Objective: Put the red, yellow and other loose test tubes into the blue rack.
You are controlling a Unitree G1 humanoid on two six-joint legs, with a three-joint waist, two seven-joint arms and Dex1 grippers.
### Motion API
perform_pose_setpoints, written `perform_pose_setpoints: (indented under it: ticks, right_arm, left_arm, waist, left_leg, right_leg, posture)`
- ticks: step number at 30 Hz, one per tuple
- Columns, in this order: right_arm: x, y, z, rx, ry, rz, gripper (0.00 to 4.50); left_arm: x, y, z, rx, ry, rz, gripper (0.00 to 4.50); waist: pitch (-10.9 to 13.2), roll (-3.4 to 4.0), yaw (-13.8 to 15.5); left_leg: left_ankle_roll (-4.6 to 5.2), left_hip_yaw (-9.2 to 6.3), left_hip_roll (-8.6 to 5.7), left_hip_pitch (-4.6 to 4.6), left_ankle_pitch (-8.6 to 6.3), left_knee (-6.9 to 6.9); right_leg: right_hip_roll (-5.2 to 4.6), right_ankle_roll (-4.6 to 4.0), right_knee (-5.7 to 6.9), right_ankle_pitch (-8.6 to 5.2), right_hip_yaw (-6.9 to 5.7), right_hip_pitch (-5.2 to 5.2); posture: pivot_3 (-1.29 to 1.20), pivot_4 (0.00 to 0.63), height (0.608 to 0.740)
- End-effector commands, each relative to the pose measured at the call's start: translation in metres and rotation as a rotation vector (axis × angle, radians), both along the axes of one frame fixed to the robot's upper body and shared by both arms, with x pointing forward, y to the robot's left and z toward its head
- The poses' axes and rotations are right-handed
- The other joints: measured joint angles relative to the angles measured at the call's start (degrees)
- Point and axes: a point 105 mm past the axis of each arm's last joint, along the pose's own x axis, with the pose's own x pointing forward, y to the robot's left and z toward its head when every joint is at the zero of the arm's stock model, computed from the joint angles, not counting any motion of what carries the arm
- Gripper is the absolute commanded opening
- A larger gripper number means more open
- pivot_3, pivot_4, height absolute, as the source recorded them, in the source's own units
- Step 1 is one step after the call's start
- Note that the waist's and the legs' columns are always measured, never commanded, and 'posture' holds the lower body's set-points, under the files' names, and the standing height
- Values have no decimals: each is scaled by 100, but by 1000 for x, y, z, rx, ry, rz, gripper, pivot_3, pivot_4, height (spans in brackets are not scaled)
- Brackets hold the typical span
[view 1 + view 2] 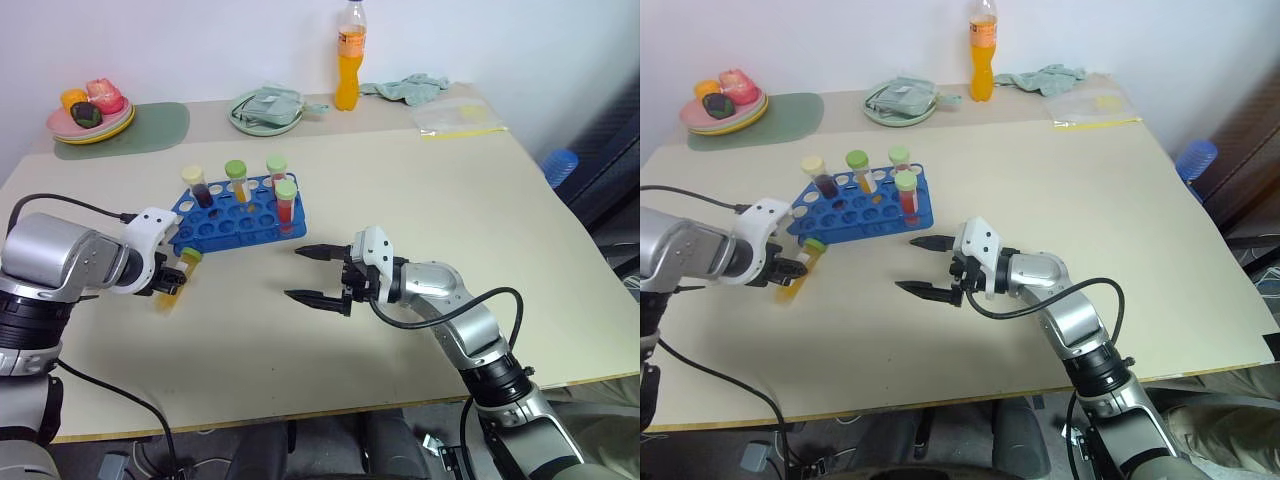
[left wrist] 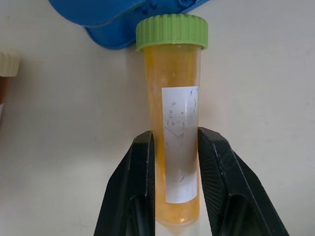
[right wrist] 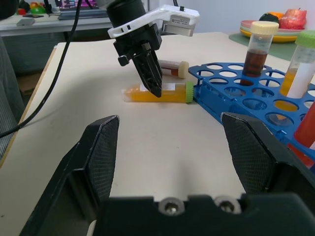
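My left tool (image 2: 174,162) grips the yellow tube (image 2: 173,123) lying on the worktop (image 1: 420,200) beside the blue rack (image 1: 240,215); right tool (image 1: 318,274) waits open. Next: lift, upright, insert.

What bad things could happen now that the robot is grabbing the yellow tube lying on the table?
The left hand pinches the yellow tube around its middle, but the capped end could sag or slip out when lifted. The tube's green cap lies right against the blue rack, so a careless lift might bump the rack and shake the standing tubes. Another loose tube lies close behind and could get knocked rolling.
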Motion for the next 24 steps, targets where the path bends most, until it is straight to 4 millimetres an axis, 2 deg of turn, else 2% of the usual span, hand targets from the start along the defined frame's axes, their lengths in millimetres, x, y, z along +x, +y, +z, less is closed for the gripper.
perform_pose_setpoints:
  ticks: [1,4,5,7,9,11,12,17,19,24]
  right_arm:
    - [-5,2,12,41,-36,12,3657]
    - [-4,0,11,46,-22,3,3657]
    - [-5,-1,11,49,-17,4,3657]
    - [-6,1,10,53,-6,14,3657]
    - [-7,2,10,57,3,30,3657]
    - [-7,4,9,58,11,44,3657]
    - [-7,5,9,59,14,49,3657]
    - [-5,9,10,65,18,63,3657]
    - [-4,9,11,68,16,57,3657]
    - [-1,9,11,71,10,34,3657]
  left_arm:
    - [-12,-4,32,-54,-108,-70,667]
    - [-28,-1,38,-99,-113,-95,667]
    - [-29,-7,46,-132,-192,-134,667]
    - [-26,-15,66,-172,-433,-179,667]
    - [-15,-25,100,-132,-815,-196,667]
    - [-8,-28,122,-133,-1090,-113,667]
    - [-4,-29,126,-125,-1174,-62,667]
    - [22,-65,121,-107,-1426,70,667]
    - [30,-70,112,-101,-1489,148,667]
    - [43,-90,86,-189,-1552,178,667]
  waist:
    - [0,0,7]
    - [0,1,20]
    - [0,1,23]
    - [-2,6,53]
    - [-3,5,127]
    - [-8,-9,210]
    - [-10,-11,215]
    - [-16,-17,225]
    - [-16,-17,220]
    - [-17,-17,191]
  left_leg:
    - [0,1,0,0,0,-2]
    - [-1,1,4,-1,0,-2]
    - [-1,1,4,0,0,-2]
    - [-1,1,7,1,-1,-4]
    - [-2,0,8,1,-1,3]
    - [-5,0,8,0,0,8]
    - [-8,-1,7,1,2,8]
    - [-8,16,-8,2,2,12]
    - [-7,19,-9,2,2,13]
    - [-6,26,-6,2,2,10]
  right_leg:
    - [0,0,0,0,1,-1]
    - [-1,-1,0,0,2,-2]
    - [-3,-1,0,0,3,-1]
    - [-7,-1,-5,0,3,2]
    - [-11,-1,-9,1,1,7]
    - [-10,-7,-16,6,-3,14]
    - [-9,-12,-26,12,-7,19]
    - [-9,-8,-30,19,-7,26]
    - [-8,-8,-28,19,-6,25]
    - [-4,-8,-25,19,-6,17]
  posture:
    - [0,150,740]
    - [0,150,740]
    - [0,150,740]
    - [0,150,740]
    - [0,150,740]
    - [0,150,740]
    - [0,150,740]
    - [0,150,740]
    - [0,150,740]
    - [0,150,740]
